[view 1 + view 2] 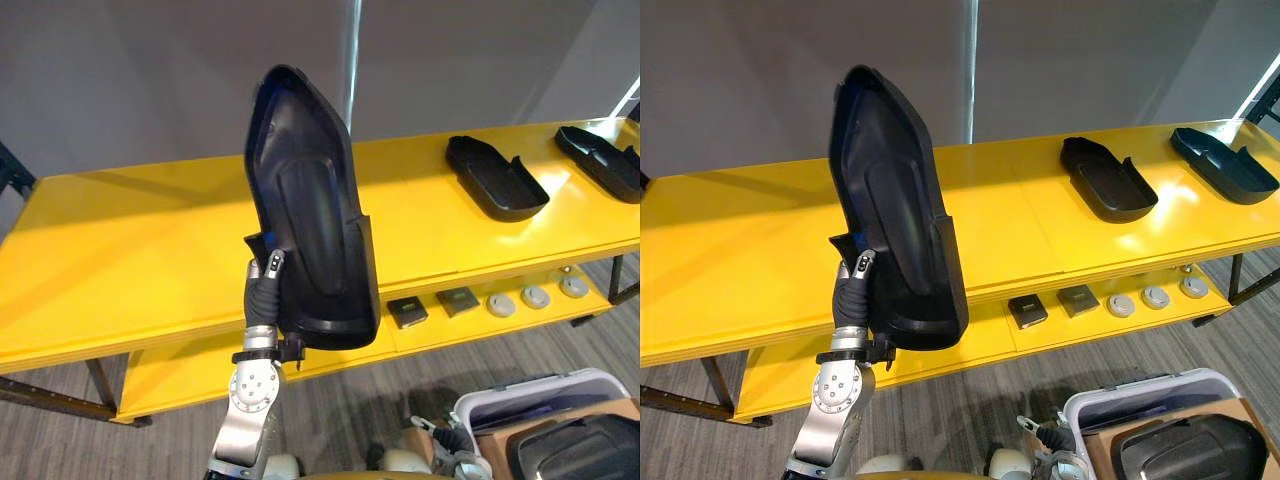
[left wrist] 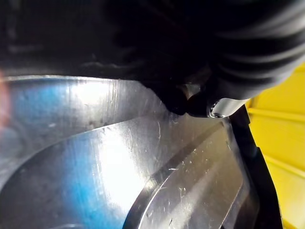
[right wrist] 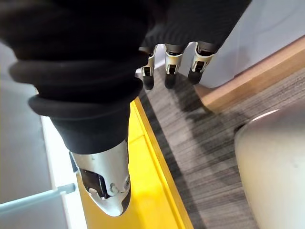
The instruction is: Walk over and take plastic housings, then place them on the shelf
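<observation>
A long black plastic housing stands upright in front of the yellow shelf, its hollow side facing me. My left hand is shut on its lower edge from the left side. In the left wrist view the housing's glossy inner wall sits right against the hand's dark cover. Two more black housings lie on the shelf's top board at the right. My right hand hangs over the grey carpet beside the shelf edge, fingers relaxed and holding nothing.
The lower board carries two dark square parts and several round grey discs. A white bin with another black housing in it stands on the carpet at the lower right, next to a cardboard box. A grey wall backs the shelf.
</observation>
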You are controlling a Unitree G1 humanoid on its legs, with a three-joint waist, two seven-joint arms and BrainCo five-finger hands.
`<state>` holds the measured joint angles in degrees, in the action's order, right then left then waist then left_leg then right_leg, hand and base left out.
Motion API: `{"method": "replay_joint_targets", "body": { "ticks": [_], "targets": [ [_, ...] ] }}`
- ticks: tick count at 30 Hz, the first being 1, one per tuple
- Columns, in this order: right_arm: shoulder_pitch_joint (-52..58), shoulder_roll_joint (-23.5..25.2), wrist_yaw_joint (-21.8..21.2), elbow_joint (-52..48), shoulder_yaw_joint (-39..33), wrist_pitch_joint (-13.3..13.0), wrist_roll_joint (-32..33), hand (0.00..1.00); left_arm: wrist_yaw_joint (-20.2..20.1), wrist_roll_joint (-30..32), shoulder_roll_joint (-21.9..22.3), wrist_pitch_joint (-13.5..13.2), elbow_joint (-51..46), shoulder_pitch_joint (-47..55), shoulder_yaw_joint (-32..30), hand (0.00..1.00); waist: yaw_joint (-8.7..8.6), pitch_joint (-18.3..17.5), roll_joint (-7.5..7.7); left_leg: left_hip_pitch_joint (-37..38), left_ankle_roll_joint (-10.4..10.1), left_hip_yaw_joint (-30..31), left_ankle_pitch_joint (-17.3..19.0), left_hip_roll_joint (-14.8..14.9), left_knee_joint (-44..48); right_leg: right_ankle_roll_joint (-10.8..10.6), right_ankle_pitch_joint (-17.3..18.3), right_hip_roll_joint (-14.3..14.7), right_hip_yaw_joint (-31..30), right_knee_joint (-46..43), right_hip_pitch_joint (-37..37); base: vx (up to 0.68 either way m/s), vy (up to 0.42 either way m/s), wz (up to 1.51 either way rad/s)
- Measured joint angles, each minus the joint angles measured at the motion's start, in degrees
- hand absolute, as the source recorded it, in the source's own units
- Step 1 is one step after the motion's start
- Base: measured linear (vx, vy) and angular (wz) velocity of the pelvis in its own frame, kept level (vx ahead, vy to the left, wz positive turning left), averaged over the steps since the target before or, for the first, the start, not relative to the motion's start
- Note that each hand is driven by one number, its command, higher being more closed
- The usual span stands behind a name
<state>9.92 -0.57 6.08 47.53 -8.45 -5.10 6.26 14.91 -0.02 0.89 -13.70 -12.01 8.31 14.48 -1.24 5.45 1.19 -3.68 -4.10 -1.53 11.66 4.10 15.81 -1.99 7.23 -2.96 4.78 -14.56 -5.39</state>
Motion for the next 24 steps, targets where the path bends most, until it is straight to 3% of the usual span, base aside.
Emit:
{"method": "replay_joint_targets", "body": {
  "ticks": [4, 11, 18, 24],
  "targets": [
    [-0.18, -0.41, 0.01, 0.54, -0.14, -0.06, -0.01, 0.0, -0.01, -0.35, -0.13, 0.17, 2.16, -0.51, 0.82, 1.0, -0.23, -0.48, 0.15, 2.66, -0.36, 0.15, -2.53, 0.24, -5.16, 0.6, -0.95, 0.46, 0.58, 3.22, 1.49, 0.12, -0.067, 0.06],
    [-0.95, -0.09, -0.18, 1.17, -0.03, -0.21, -0.17, 0.0, 1.11, 1.33, -2.16, 2.17, 8.3, -5.1, -1.79, 1.0, -1.02, -0.79, -0.18, 5.56, 0.67, -0.17, -6.09, -0.19, -11.31, 0.0, -6.95, 0.66, 0.85, 12.07, 5.43, 0.0, 0.031, -0.01],
    [-0.51, -0.01, -1.26, 1.21, 0.49, -0.19, -1.71, 0.0, 7.52, 2.91, -4.56, 4.66, 20.25, -16.56, -10.89, 1.0, -1.86, -0.83, -0.1, 5.9, 0.57, -0.12, -10.13, -1.42, -15.0, 0.15, -9.95, -0.25, 0.98, 16.13, 6.03, -0.14, 0.002, 0.01],
    [-0.39, -1.59, -1.35, 1.08, 1.78, -0.19, -2.37, 0.0, 9.92, 2.06, -6.28, 6.59, 27.71, -23.67, -14.95, 1.0, -3.6, -0.89, -0.05, 6.46, -0.62, -0.14, -13.97, -0.76, -21.03, 0.09, -10.76, 0.5, 1.7, 19.04, 5.04, -0.17, -0.051, -0.03]
  ]
}}
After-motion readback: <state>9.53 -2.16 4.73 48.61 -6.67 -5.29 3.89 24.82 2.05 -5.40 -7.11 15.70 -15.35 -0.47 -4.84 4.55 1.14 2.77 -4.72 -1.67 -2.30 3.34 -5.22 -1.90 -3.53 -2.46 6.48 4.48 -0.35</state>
